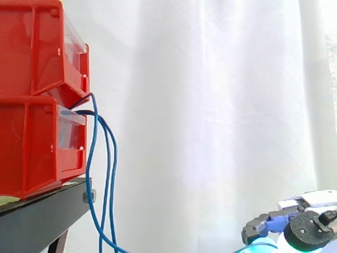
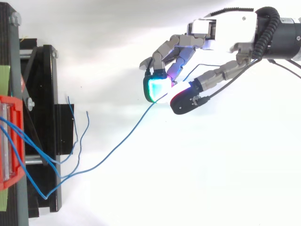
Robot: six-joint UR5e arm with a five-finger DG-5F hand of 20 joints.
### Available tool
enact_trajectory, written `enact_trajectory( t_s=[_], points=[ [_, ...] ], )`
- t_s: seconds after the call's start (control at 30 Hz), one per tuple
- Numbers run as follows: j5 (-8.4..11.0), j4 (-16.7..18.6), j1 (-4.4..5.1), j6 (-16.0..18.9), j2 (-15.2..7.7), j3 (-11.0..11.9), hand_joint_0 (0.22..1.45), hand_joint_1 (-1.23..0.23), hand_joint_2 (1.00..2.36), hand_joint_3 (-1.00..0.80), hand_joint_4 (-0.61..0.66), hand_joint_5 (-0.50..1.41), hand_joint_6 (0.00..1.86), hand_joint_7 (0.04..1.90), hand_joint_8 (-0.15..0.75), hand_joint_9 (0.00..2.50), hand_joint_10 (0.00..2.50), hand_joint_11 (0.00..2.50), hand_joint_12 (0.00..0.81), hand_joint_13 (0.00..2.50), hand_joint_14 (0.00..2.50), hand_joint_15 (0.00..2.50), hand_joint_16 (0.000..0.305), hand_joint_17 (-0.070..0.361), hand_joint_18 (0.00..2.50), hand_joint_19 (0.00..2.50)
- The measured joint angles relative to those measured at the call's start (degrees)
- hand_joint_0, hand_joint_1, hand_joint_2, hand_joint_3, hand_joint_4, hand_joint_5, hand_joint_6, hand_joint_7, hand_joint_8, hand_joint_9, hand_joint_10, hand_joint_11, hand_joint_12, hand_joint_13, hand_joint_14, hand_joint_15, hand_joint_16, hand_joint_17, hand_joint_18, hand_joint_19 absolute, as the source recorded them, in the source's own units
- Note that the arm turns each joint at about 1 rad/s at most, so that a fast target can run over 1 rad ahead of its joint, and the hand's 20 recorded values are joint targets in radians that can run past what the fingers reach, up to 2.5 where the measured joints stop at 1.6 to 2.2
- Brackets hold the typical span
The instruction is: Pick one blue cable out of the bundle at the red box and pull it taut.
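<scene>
Between red box [image 2: 10,102] and hand [image 2: 225,29], blue cable [image 2: 127,136] on a sagging diagonal, far end in fingertip pinch.

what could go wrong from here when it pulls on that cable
1. The robot hand pinches the blue cable only between its pad tips, so the cable may slip out once the visible slack is taken up.
2. The other cables cross it near the red box and could snag or get dragged along.
</scene>
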Motion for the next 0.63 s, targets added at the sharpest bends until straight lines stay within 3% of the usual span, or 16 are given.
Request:
enact_trajectory(
  t_s=[0.63],
  points=[
    [0.00,0.00,0.00,0.00,0.00,0.00,0.63,-0.79,1.02,-0.08,0.02,-0.14,0.91,1.03,0.364,0.90,0.01,1.01,0.366,0.42,0.01,0.13,0.050,0.111,0.45,0.16]
  ],
)
